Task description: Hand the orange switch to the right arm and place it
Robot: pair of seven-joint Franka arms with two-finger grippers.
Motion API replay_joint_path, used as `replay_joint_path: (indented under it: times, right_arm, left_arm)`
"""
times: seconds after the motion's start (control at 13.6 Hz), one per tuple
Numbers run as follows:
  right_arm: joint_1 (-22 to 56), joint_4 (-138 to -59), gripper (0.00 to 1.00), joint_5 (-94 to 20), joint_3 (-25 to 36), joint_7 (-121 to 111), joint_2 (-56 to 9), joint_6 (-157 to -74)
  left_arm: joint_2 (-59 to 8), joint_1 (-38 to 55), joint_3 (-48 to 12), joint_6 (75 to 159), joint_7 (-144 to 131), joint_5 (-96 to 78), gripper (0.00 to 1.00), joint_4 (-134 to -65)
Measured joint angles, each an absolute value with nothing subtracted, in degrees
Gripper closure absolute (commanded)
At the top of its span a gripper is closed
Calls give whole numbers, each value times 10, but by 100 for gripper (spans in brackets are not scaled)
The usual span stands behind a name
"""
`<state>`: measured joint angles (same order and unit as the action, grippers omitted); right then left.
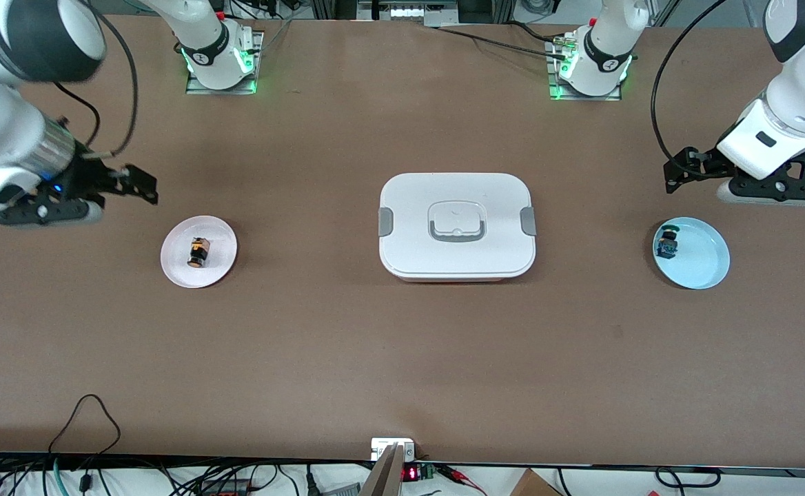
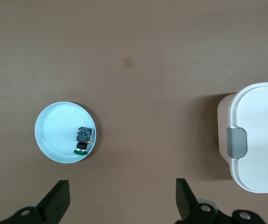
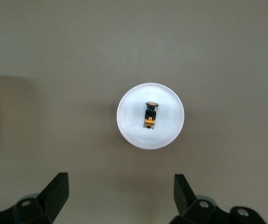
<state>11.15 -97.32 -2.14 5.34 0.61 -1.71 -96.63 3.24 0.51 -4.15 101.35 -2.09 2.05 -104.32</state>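
With both arms held up off the table, neither has anything in its grasp: the right gripper (image 1: 109, 189) hangs with fingers (image 3: 54, 193) spread wide apart over bare tabletop, just by the white plate (image 1: 176, 270) at the right arm's end; the left gripper (image 1: 740, 180) is likewise spread, fingers (image 2: 57, 200) apart, over the table just by the light-blue plate (image 1: 709, 265) at the left arm's end. Orange switch (image 1: 198, 252) lies on its side in the middle of the white plate, touched by nothing. Green-capped switch (image 1: 667, 242) sits near the rim of the light-blue plate. Between the plates, well apart from both, a closed white lidded container (image 1: 456, 226) with grey latches. Risks as I judge them: the part is tiny and lying on its side, so a slightly off-centre pinch could skid or flip it across the smooth plate; a handover between grippers could drop it; the similar green-capped part could be taken by mistake.
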Motion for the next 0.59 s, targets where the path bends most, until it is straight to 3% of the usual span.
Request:
replay_joint_path:
  times: [0.59]
  right_arm:
    - [98, -921, 0, -21, 55, 3, -36, -928]
  left_arm:
    - [32, 4, -40, 1004, -21, 21, 0, -1042]
